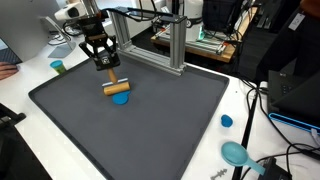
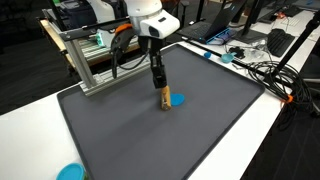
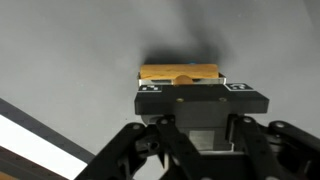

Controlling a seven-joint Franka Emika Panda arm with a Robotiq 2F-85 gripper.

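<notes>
Fingers [image 2: 157,80] clamped on one wooden roller [image 2: 164,99], beside one blue disc [image 2: 177,100], one grey mat [image 2: 120,135]

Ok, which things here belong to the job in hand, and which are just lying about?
In hand:
- gripper, shut on the wooden roller
- blue disc just under the roller, on the dark mat

Lying about:
- small blue cup
- blue cap
- teal scoop
- metal frame
</notes>
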